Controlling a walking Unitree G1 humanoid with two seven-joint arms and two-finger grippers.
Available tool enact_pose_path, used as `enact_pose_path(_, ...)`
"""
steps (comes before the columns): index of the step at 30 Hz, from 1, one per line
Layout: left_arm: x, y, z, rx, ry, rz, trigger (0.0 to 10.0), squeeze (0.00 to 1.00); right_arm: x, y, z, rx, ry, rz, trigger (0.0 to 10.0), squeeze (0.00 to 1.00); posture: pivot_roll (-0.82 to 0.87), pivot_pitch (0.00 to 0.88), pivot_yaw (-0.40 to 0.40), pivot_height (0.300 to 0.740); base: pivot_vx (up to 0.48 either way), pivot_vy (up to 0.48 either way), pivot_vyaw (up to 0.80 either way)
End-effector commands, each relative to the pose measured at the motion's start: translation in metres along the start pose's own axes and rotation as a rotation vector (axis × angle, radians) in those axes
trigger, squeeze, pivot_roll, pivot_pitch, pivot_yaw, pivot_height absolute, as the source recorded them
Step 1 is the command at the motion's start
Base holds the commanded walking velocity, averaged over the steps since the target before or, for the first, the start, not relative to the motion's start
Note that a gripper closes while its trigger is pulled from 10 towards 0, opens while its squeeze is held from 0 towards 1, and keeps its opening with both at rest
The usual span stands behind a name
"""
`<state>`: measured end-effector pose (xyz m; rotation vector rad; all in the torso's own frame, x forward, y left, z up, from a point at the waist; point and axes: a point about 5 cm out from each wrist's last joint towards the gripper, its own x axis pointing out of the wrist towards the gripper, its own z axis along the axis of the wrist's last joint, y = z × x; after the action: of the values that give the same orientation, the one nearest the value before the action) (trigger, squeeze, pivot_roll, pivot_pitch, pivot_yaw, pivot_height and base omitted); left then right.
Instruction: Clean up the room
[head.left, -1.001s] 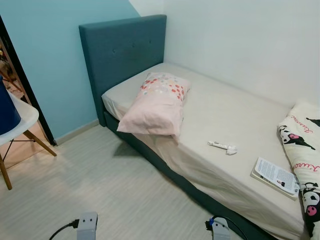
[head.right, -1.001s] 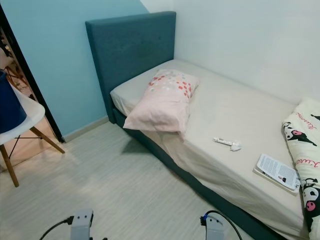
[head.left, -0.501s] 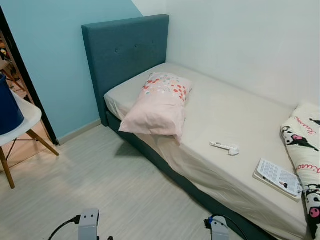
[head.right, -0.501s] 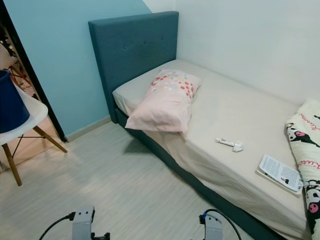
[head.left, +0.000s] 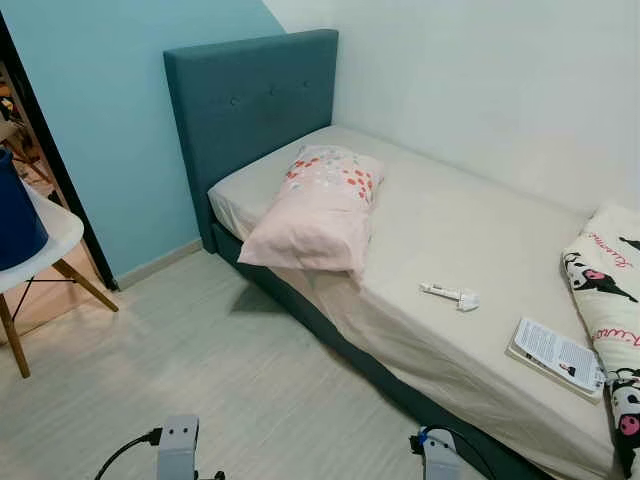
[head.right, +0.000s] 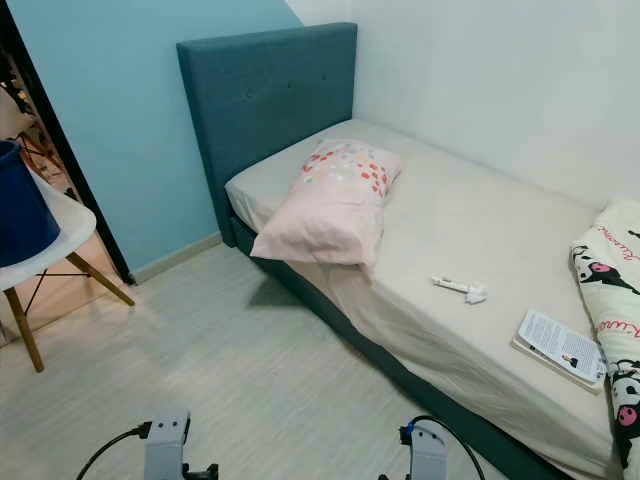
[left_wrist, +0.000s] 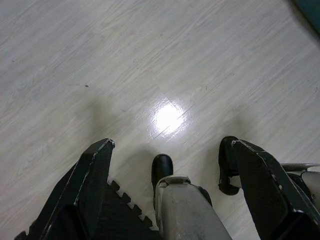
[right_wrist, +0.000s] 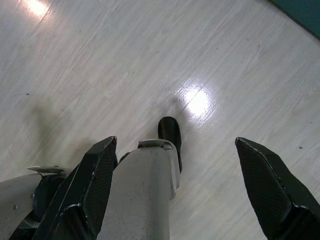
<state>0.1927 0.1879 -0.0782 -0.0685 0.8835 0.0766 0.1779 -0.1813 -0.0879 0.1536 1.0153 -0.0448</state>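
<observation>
arms: silver, black cables | left claw (left_wrist: 170, 165): black fingers | right claw (right_wrist: 175, 165): black fingers

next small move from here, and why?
Probably step closer to the bed. A small white tube and a booklet lie loose on the sheet, while the left gripper and right gripper hang open over bare floor, likely out of reach.

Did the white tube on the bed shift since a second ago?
No. The tube lies the same way between pillow and booklet; only the camera moved.
</observation>
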Motion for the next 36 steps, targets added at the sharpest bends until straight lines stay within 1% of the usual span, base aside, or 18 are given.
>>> enact_pose_path(1,0.0,0.002,0.0,0.004,-0.002,0.0,10.0,0.0,0.0,0.0,0.002,-0.023,-0.007,0.002,10.0,0.0,-0.04,0.0,-0.049,0.74,0.0,0.0,0.0)
enact_pose_path(4,-0.001,0.002,0.0,0.012,-0.01,0.002,10.0,0.0,0.0,-0.001,0.002,-0.046,0.001,0.006,10.0,0.0,-0.04,0.0,-0.049,0.74,0.0,0.0,0.0)
enact_pose_path(5,-0.001,0.004,0.002,0.009,-0.025,0.015,10.0,0.0,0.0,0.0,0.002,-0.047,0.002,0.011,10.0,0.0,-0.04,0.0,-0.05,0.74,0.0,0.0,-0.77)
enact_pose_path(10,0.0,0.003,0.003,0.034,-0.028,0.01,10.0,0.0,0.0,0.0,0.004,-0.046,-0.005,0.013,10.0,0.0,-0.04,0.0,-0.046,0.74,0.0,0.0,-0.77)
enact_pose_path(12,0.0,0.002,0.003,0.023,-0.025,0.003,10.0,0.0,0.0,0.0,0.004,-0.041,-0.007,0.012,10.0,0.0,-0.04,0.0,-0.047,0.74,0.0,0.0,-0.77)
enact_pose_path(14,0.0,0.002,0.001,-0.013,-0.015,0.007,10.0,0.0,0.0,-0.002,0.004,-0.047,-0.005,0.003,10.0,0.0,-0.03,0.0,-0.052,0.74,0.0,0.0,0.0)
enact_pose_path(15,0.0,0.002,0.001,-0.013,-0.015,0.007,10.0,0.0,0.0,-0.002,0.004,-0.047,-0.005,0.003,10.0,0.0,-0.03,0.0,-0.052,0.74,0.0,0.0,0.0)
enact_pose_path(16,0.0,0.005,0.003,-0.04,-0.021,0.0,10.0,0.0,0.0,-0.002,0.005,-0.045,-0.008,0.004,10.0,0.0,-0.03,0.0,-0.053,0.74,0.0,0.0,0.0)
enact_pose_path(17,0.0,0.005,0.003,-0.04,-0.021,0.0,10.0,0.0,0.0,-0.002,0.005,-0.045,-0.008,0.004,10.0,0.0,-0.03,0.0,-0.053,0.74,0.0,0.0,0.0)
enact_pose_path(20,0.0,0.007,0.01,-0.087,-0.058,-0.035,10.0,0.0,0.0,-0.001,0.006,-0.043,-0.017,0.008,10.0,0.0,-0.04,0.0,-0.047,0.74,0.0,0.0,0.0)
enact_pose_path(25,0.0,0.008,0.015,-0.081,-0.081,-0.042,10.0,0.0,0.001,0.0,0.007,-0.043,-0.02,0.009,10.0,0.0,-0.04,0.0,-0.049,0.74,0.0,0.0,0.0)
enact_pose_path(27,0.002,0.006,0.023,-0.086,-0.113,-0.048,10.0,0.0,0.001,0.0,0.008,-0.047,-0.024,0.011,10.0,0.0,-0.03,0.0,-0.052,0.74,0.319,0.0,0.0)
enact_pose_path(29,0.002,0.005,0.026,-0.092,-0.125,-0.05,10.0,0.0,0.001,-0.001,0.009,-0.049,-0.026,0.012,10.0,0.0,-0.03,0.0,-0.052,0.74,0.345,0.0,0.0)
enact_pose_path(31,0.002,0.004,0.03,-0.108,-0.145,-0.051,10.0,0.0,0.001,-0.001,0.01,-0.065,-0.031,0.016,10.0,0.0,-0.03,0.0,-0.051,0.74,0.368,0.0,0.0)
enact_pose_path(32,0.003,0.004,0.035,-0.119,-0.164,-0.051,10.0,0.0,0.001,0.0,0.012,-0.1,-0.036,0.023,10.0,0.0,-0.03,0.0,-0.053,0.74,0.368,0.0,0.0)
enact_pose_path(33,0.003,0.004,0.035,-0.119,-0.164,-0.051,10.0,0.0,0.001,0.0,0.012,-0.1,-0.036,0.023,10.0,0.0,-0.03,0.0,-0.053,0.74,0.368,0.0,0.0)
enact_pose_path(35,0.004,0.003,0.045,-0.135,-0.2,-0.057,10.0,0.0,0.001,0.002,0.015,-0.207,-0.039,0.058,10.0,0.0,-0.04,0.0,-0.055,0.74,0.373,0.0,0.0)
enact_pose_path(36,0.004,0.003,0.045,-0.135,-0.2,-0.057,10.0,0.0,0.001,0.002,0.015,-0.207,-0.039,0.058,10.0,0.0,-0.04,0.0,-0.055,0.74,0.371,0.0,0.0)
